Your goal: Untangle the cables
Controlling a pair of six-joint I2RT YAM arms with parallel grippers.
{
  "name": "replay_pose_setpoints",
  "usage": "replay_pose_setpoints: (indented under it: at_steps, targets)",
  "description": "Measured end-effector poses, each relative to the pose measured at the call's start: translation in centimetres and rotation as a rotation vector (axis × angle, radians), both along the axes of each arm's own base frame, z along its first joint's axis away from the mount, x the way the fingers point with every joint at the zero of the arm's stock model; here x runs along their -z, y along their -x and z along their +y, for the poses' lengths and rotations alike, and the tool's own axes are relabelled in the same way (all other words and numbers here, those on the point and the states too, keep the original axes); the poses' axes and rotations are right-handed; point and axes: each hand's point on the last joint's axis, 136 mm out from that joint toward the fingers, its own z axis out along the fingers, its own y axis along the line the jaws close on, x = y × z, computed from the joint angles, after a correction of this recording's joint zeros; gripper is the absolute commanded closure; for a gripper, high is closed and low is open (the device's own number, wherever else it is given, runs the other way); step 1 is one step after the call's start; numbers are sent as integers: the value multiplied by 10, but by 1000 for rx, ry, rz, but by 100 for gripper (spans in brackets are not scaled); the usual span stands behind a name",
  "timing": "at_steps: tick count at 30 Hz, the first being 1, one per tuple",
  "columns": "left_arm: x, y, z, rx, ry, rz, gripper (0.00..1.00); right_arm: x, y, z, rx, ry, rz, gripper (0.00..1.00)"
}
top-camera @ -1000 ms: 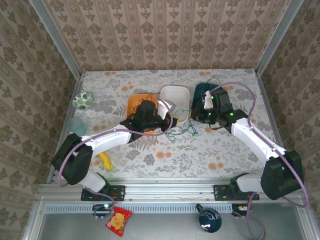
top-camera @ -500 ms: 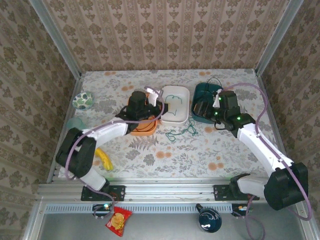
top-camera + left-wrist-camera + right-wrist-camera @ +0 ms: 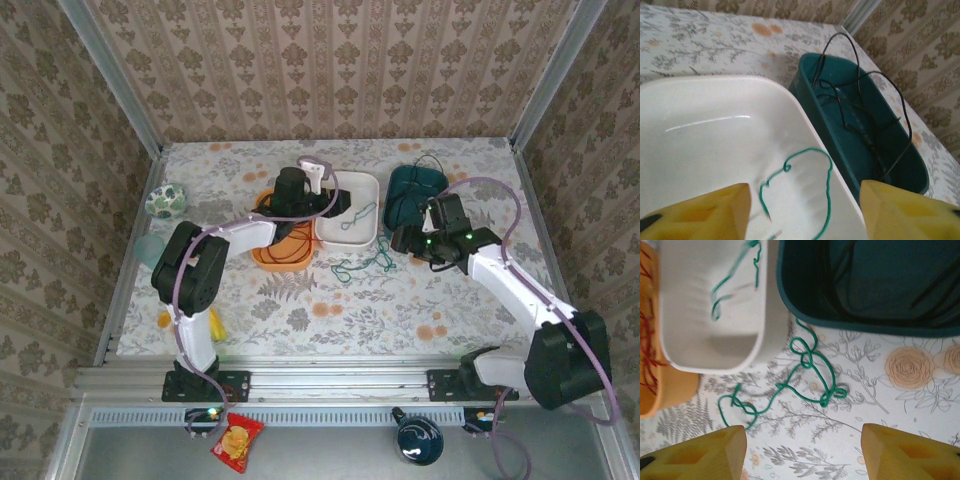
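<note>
Plainly, the left gripper [image 3: 802, 205] gapes empty over the white tray [image 3: 700, 145]; the right gripper [image 3: 804, 440] (equally wide) points down above the green cable [image 3: 806, 359] on the table [image 3: 900, 405]. The black cable [image 3: 858, 131] lies in the teal bin [image 3: 832, 132].

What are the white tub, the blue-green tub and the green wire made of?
The white tub looks like glossy plastic: a light streak shines on its smooth floor. The blue-green tub looks like duller plastic, smooth with rounded corners. The green wire seems to have a rubbery coating, since it bends in soft loops.

White-and-black arms [image 3: 512, 286], lilac hoses [image 3: 487, 181], yellow jaws
</note>
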Motion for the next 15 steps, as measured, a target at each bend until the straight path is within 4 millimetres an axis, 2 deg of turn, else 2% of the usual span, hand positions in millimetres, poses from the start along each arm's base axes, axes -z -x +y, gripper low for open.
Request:
replay_pose_setpoints:
  at_steps: [2,4,8,11,13,15]
  targets:
    - [-3,4,2,-6,-8,-20,35,14,2,3,-21,19,41,38]
    - [-9,17,4,2,-26,-47,34,28,3,6,-38,34,86,39]
    - [-31,57,-2,49,-75,-133,33,50,2,12,-53,49,157,43]
    - [-41,90,-12,91,-119,-191,33,59,-5,20,-70,46,184,45]
    - [-36,106,-16,101,-153,-200,33,61,-9,28,-89,40,192,45]
    - [-19,114,-14,79,-206,-183,33,62,-10,40,-123,35,196,45]
